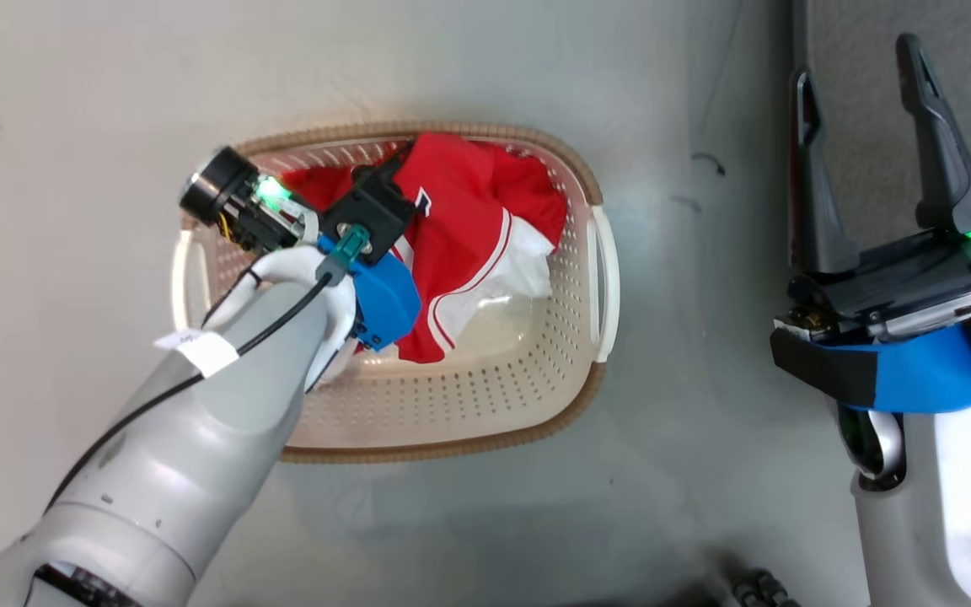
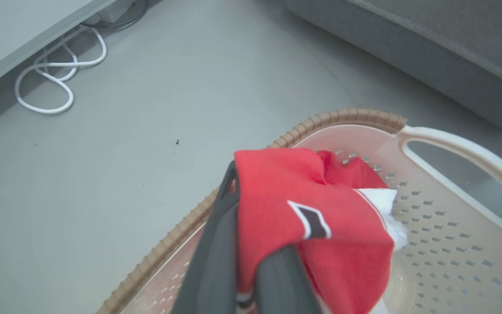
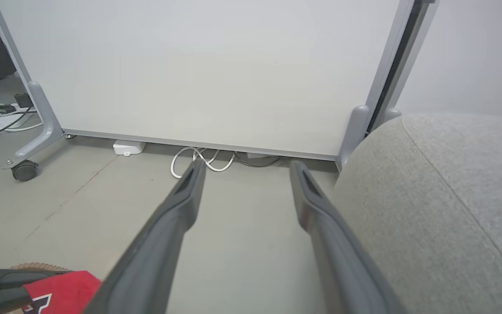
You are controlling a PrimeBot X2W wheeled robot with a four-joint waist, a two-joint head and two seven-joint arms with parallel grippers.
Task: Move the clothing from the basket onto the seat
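Pinching red clothing (image 2: 320, 209) between closed fingers, left gripper (image 2: 251, 235) over basket (image 2: 451, 144), right gripper (image 3: 244, 170) wide

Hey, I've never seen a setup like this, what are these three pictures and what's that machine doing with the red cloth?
It's a two-armed robot. One picture looks down from its head; the other two come from cameras on each wrist. On the floor sits a laundry basket holding red clothing. The left pincer is shut on that clothing, inside the basket. The right pincer is open and holds nothing, beside a grey seat.
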